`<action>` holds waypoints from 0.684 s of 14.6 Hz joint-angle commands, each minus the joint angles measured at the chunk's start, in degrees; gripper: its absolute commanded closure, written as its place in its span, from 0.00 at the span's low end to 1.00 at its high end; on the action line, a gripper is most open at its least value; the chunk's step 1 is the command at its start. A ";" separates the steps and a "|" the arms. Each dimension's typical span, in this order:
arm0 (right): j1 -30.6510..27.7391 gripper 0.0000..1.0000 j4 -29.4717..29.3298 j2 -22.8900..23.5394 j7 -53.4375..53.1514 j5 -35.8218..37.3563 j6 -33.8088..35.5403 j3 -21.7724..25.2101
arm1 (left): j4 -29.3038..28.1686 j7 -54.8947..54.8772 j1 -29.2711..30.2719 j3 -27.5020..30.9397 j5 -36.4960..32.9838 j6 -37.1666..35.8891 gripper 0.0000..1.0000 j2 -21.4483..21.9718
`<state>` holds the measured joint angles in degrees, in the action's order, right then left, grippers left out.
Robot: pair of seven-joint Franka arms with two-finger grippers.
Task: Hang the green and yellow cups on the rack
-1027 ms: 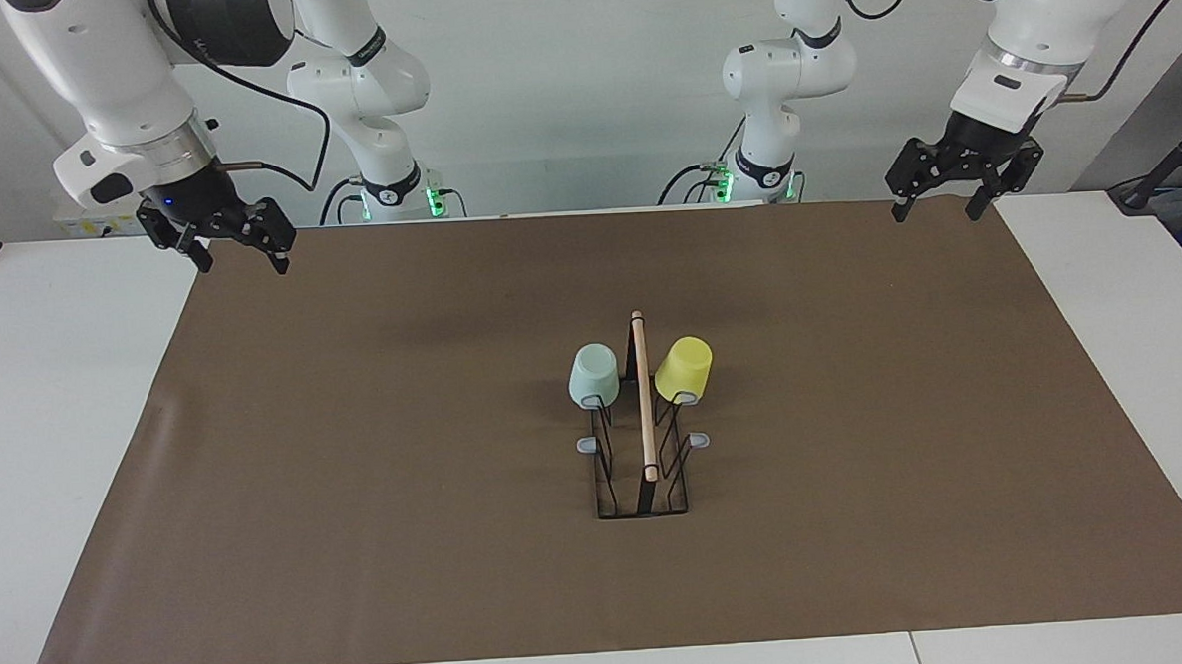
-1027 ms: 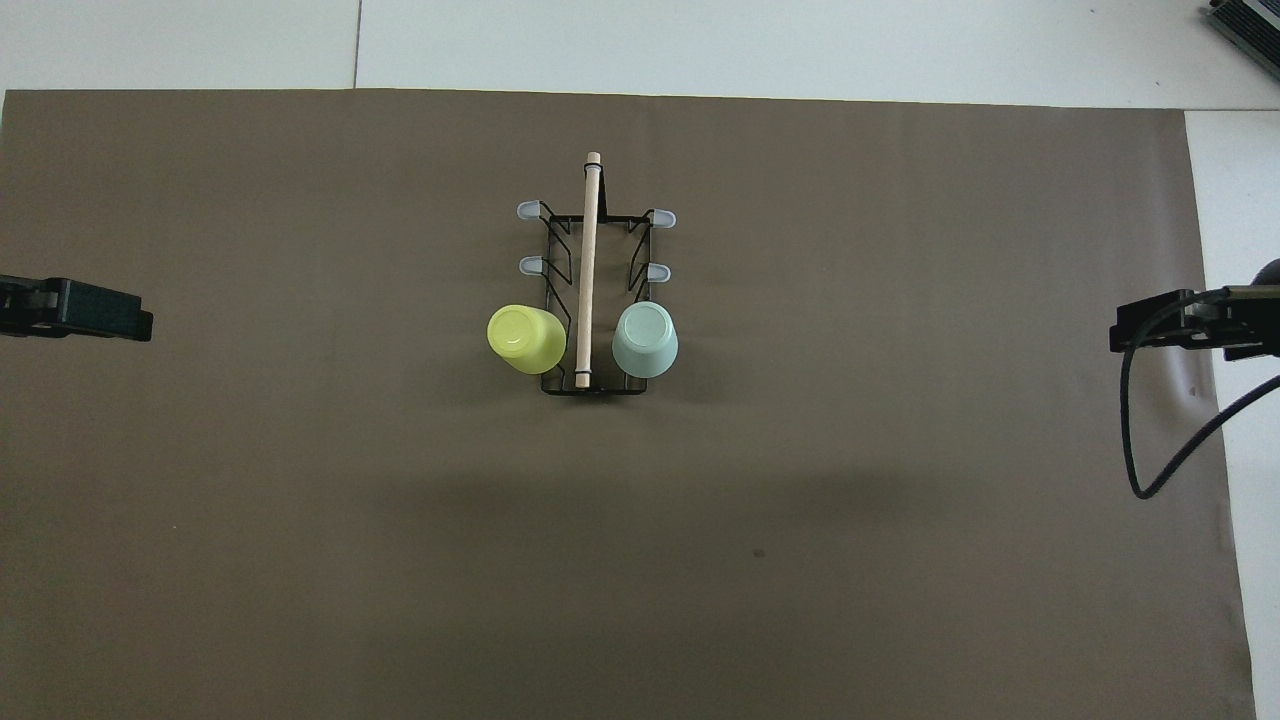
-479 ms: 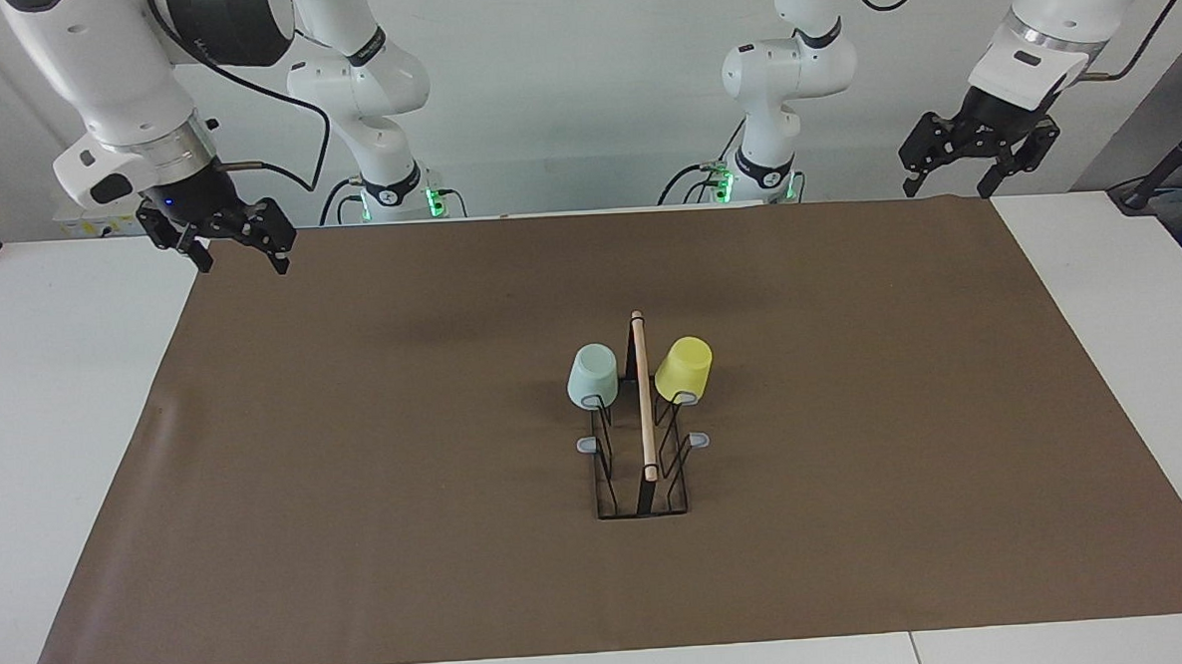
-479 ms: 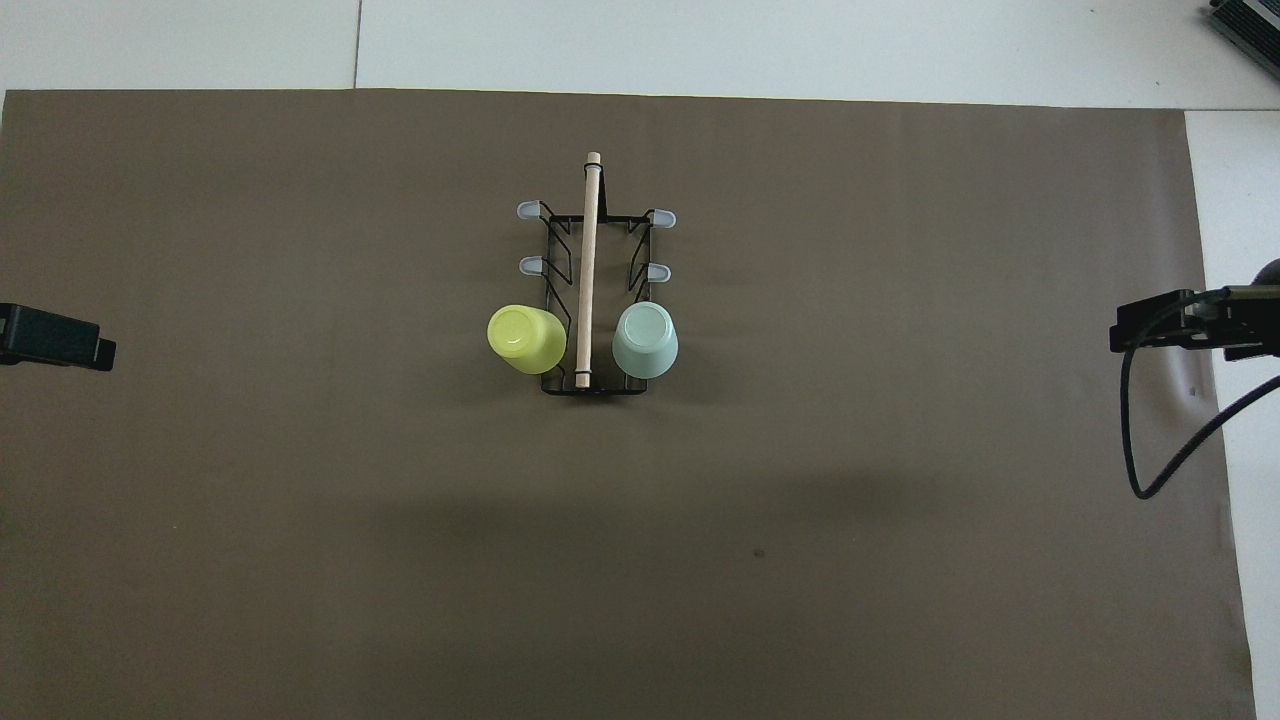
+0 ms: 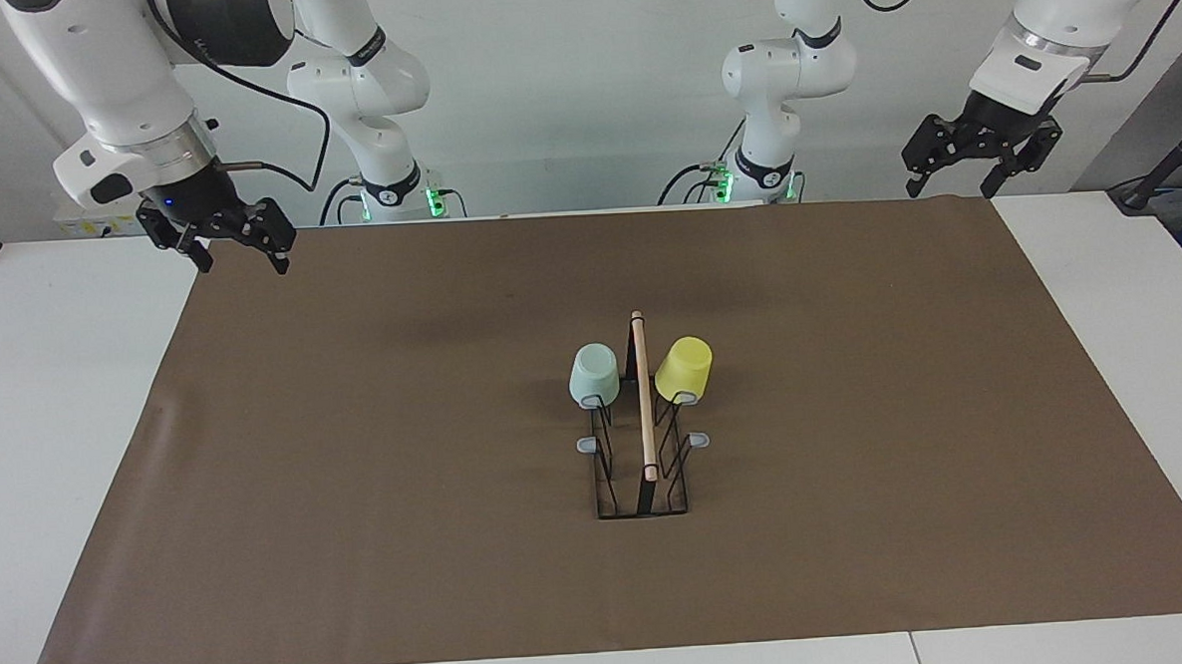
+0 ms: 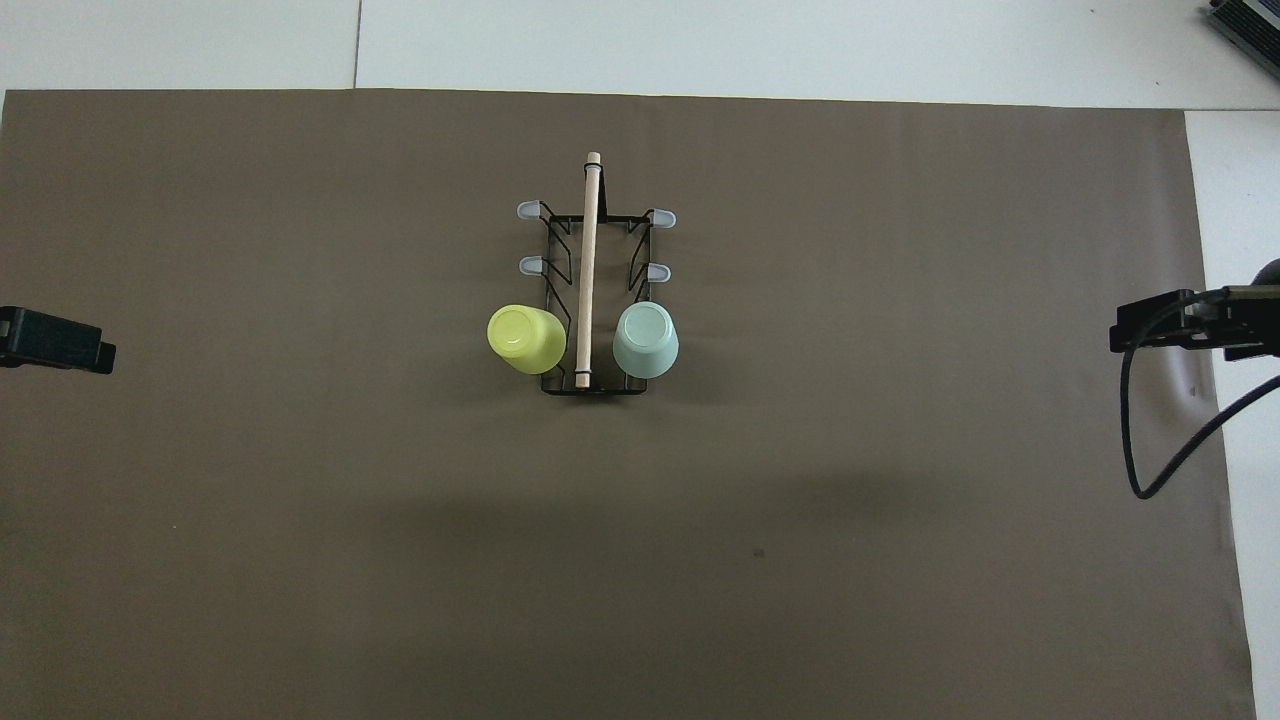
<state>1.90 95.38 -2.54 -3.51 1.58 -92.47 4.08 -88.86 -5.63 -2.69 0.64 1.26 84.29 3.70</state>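
Both cups hung on the rack, both hands drawn back and empty.

Facing view: black wire rack (image 5: 642, 450) with pale wooden rod handle (image 5: 643, 395) on the brown mat (image 5: 357, 462) of the white desk (image 5: 45, 396). Smooth mint green cup (image 5: 593, 375) and bright yellow cup (image 5: 683, 369), both tapered, sit upturned on the rack's prongs nearest the robots, either side of the rod; four grey-tipped prongs (image 5: 587, 444) bare. Left hand (image 5: 950, 185), fingers spread, has risen since a second ago; right hand (image 5: 244, 257), spread, unmoved. Each well apart from the rack.

Overhead view: cups unchanged; four prongs (image 6: 527, 210) bare. Left hand (image 6: 55, 340) has withdrawn toward the mat's edge; right hand (image 6: 1150, 326) unmoved, black cable (image 6: 1135, 440) looping beside it.
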 commanded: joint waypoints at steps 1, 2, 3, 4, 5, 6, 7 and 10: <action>-0.49 0.00 1.12 -0.88 1.31 -0.08 -0.43 -0.30 | -1.31 -0.61 -4.41 3.56 -1.18 -0.18 0.00 1.40; -0.49 0.00 1.12 -0.88 1.31 -0.08 -0.43 -0.30 | -1.40 -0.70 -6.78 6.71 -1.18 -0.09 0.00 1.49; -0.49 0.00 1.12 -0.88 1.31 -0.08 -0.34 -0.30 | -1.49 -0.78 -6.89 7.18 -1.18 0.00 0.00 1.58; -0.49 0.00 1.12 -0.88 1.31 -0.08 -0.43 -0.30 | -1.58 -0.87 -6.72 7.19 -1.18 0.09 0.00 1.66; -0.49 0.00 1.12 -0.88 1.31 -0.08 -0.43 -0.30 | -2.19 -0.96 -6.20 7.19 -1.18 0.70 0.00 1.75; -0.49 0.00 1.12 -0.88 1.31 -0.08 -0.34 -0.30 | -2.28 -0.87 -5.93 7.10 -1.18 0.96 0.00 1.93; -0.49 0.00 1.12 -0.88 1.31 -0.08 -0.34 -0.30 | -2.37 -0.79 -5.93 7.10 -1.18 0.97 0.00 2.02; -0.49 0.00 1.12 -0.88 1.31 -0.08 -0.43 -0.30 | -2.28 -0.70 -4.53 5.88 -1.18 0.79 0.00 2.02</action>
<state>1.89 95.38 -2.54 -3.51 1.58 -92.47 4.08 -89.00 -5.78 -7.92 7.27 1.12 84.35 3.87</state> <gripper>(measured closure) 0.000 0.000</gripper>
